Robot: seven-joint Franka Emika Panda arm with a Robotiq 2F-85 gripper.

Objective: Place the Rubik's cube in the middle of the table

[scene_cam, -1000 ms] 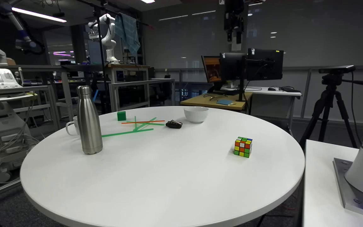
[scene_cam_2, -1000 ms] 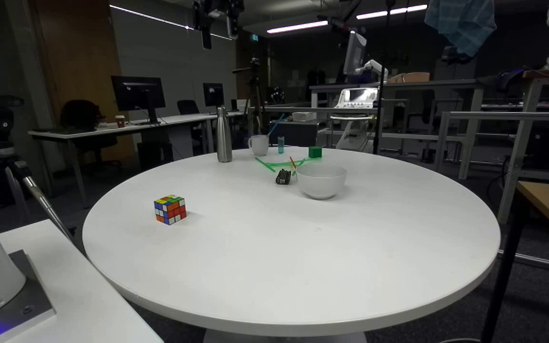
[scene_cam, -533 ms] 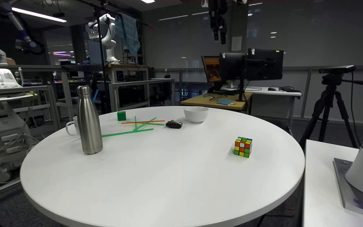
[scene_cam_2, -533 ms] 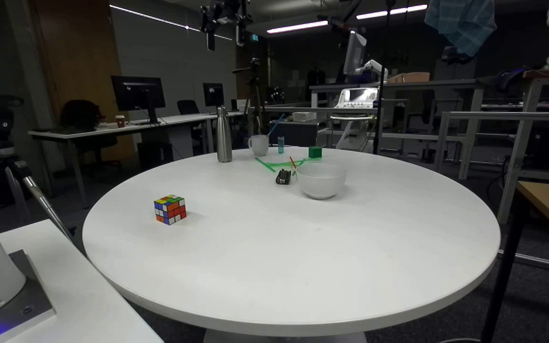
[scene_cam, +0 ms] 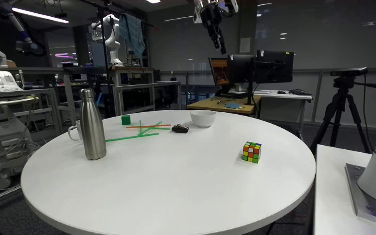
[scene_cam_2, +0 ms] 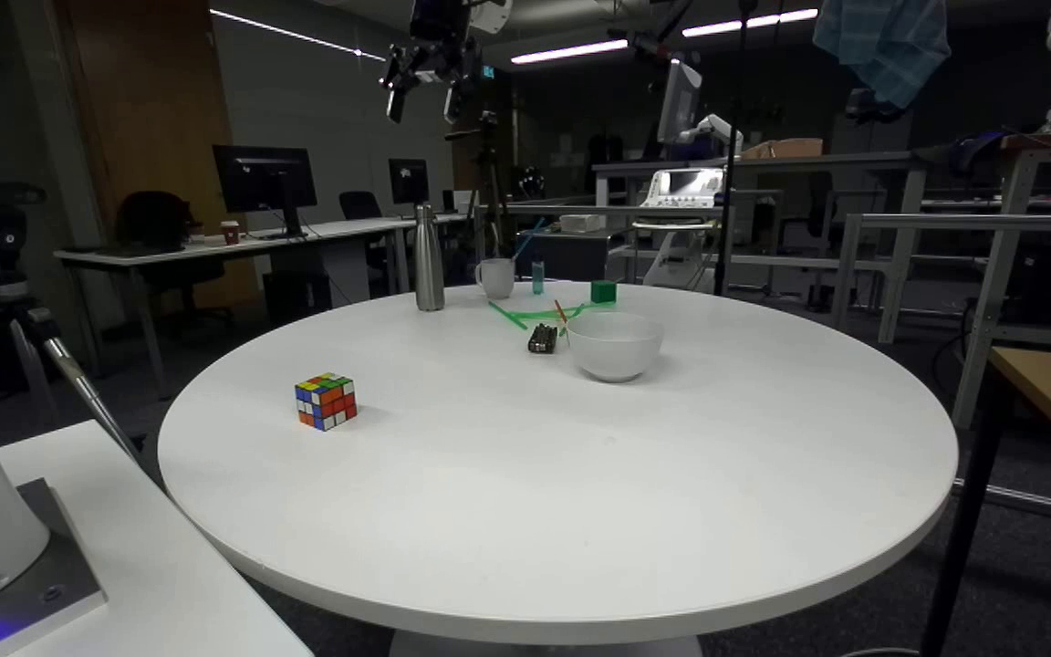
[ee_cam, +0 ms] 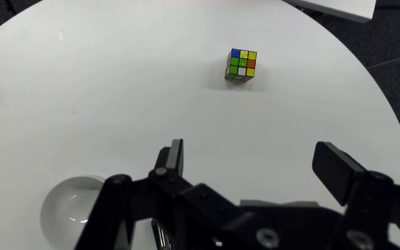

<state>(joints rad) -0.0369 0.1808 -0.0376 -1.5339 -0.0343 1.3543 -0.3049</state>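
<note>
— Hand (ee_cam: 250, 156) status: report.
— Wide. In the wrist view my fingers (ee_cam: 175, 154) stand well apart, with the white table (ee_cam: 134, 104) showing between them. I hold the hand above it, tilted, tips downward.
— State the location of the Rubik's cube (scene_cam: 251, 152).
— It rests flat on the table, well apart from my fingers. In an exterior view it lies right of the middle. In the wrist view it lies on the far side, ahead of the gap between my fingers.
— List other items on the table.
— In both exterior views, a steel bottle (scene_cam: 93, 127) stands upright near the white mug (scene_cam_2: 497, 278). Green strips (scene_cam: 132, 137) lie with an orange strip (scene_cam: 148, 126) across them. A green block (scene_cam: 126, 119) sits near the strips, at the far side. A dark object (scene_cam_2: 542, 338) lies just left of the white bowl (scene_cam_2: 615, 347), apart from it.
</note>
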